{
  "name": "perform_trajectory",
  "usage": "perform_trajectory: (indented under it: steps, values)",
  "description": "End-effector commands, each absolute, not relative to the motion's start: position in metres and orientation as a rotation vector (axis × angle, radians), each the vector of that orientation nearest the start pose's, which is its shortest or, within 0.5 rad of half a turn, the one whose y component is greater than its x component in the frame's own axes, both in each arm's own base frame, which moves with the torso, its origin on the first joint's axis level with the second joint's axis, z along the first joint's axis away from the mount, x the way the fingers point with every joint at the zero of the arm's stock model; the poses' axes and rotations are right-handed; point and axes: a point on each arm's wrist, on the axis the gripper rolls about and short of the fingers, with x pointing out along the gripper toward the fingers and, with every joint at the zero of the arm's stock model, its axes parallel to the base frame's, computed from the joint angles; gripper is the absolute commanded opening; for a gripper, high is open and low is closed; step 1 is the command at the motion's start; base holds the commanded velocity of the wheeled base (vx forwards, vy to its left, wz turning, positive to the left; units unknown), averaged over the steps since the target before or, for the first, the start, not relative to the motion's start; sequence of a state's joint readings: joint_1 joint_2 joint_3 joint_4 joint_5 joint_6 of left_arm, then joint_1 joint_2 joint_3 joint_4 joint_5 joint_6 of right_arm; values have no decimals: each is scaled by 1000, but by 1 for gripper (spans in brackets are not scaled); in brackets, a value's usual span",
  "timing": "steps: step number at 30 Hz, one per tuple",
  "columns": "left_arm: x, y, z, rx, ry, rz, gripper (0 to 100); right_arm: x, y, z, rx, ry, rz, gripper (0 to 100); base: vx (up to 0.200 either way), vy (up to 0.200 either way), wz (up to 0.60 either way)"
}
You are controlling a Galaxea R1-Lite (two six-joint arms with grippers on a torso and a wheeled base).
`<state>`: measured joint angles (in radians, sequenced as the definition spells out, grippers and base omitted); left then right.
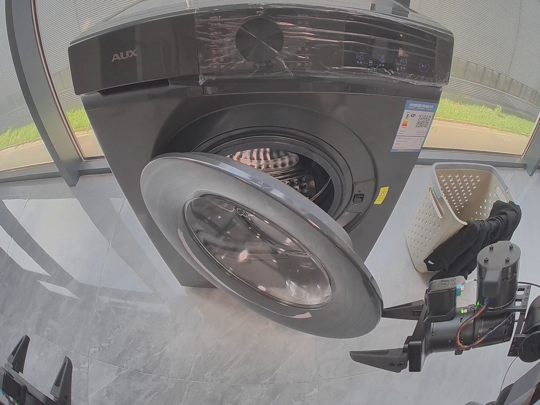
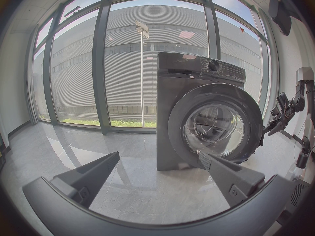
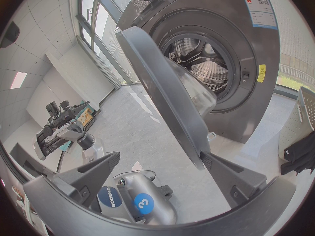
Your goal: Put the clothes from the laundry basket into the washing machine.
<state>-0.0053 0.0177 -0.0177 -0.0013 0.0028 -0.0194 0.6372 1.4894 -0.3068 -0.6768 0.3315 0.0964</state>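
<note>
The dark grey washing machine [image 1: 140, 125] stands in front of me with its round door [image 1: 259, 248] swung open and the steel drum [image 1: 281, 167] bare inside. A white laundry basket [image 1: 450, 198] sits on the floor to its right, with a black garment [image 1: 478, 240] draped over the rim. My right gripper [image 1: 374, 333] is open and holds nothing, just right of the door's lower edge. In the right wrist view that gripper [image 3: 159, 156] has one fingertip [image 3: 206, 158] close to the door rim [image 3: 164, 95]; contact is unclear. My left gripper [image 1: 42, 361] is open and low at the left.
The grey tiled floor [image 1: 84, 265] spreads wide to the left of the machine. Tall windows and their frames [image 1: 34, 85] stand behind it. The open door juts out between my grippers and the drum opening. The basket [image 3: 297, 122] stands close to the machine's right side.
</note>
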Motion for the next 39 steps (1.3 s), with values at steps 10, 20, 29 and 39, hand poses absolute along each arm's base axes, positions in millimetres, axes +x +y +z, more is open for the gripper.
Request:
perform_trajectory:
  steps: [10,20,29,39]
  values:
    - [-23,0,76,-20,-5,-3,100,162,103,152,63,372,832,100,0,0,0]
    - [-23,0,76,-20,-5,-3,100,181,83,190,213,238,723,100,0,0,0]
    - [-23,0,76,-20,-5,-3,100,215,96,141,137,418,563,100,0,0,0]
    - [-23,0,76,-20,-5,-3,100,215,119,112,92,505,631,100,0,0,0]
